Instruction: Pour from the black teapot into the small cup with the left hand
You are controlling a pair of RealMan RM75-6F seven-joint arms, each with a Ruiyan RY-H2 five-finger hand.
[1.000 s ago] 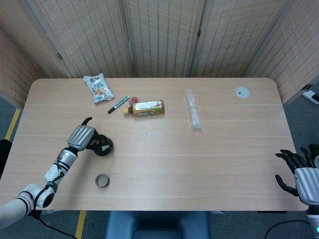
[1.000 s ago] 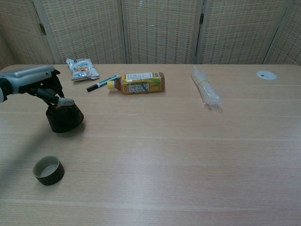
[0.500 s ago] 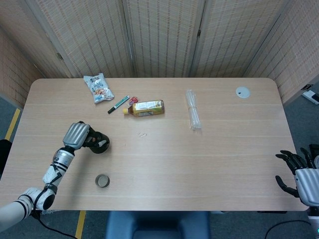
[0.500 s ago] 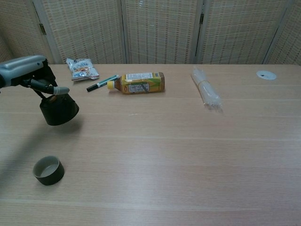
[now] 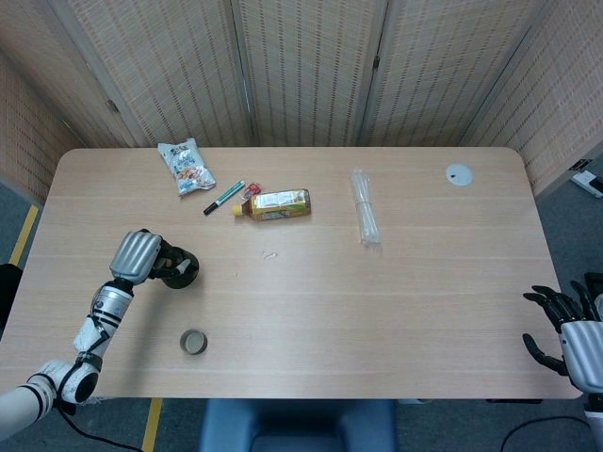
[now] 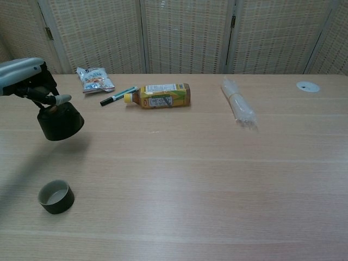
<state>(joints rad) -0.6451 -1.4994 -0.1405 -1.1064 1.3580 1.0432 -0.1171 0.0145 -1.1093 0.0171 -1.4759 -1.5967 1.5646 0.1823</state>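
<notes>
My left hand (image 5: 138, 255) (image 6: 24, 79) grips the black teapot (image 5: 180, 270) (image 6: 58, 121) from the side and holds it clear of the table, slightly tilted. The small olive cup (image 5: 193, 342) (image 6: 56, 197) stands upright on the table, nearer the front edge than the teapot and apart from it. My right hand (image 5: 570, 330) is held above the table's front right corner with its fingers spread and nothing in them; the chest view does not show it.
At the back left lie a snack bag (image 5: 186, 167) (image 6: 94, 79), a green marker (image 5: 223, 198) (image 6: 117, 96) and a yellow bottle on its side (image 5: 277, 204) (image 6: 159, 95). A clear plastic bundle (image 5: 365, 207) (image 6: 237, 106) and a white disc (image 5: 459, 173) (image 6: 308, 86) lie further right.
The left hand has carried the teapot left and upward. The cup and the right hand have stayed put.
</notes>
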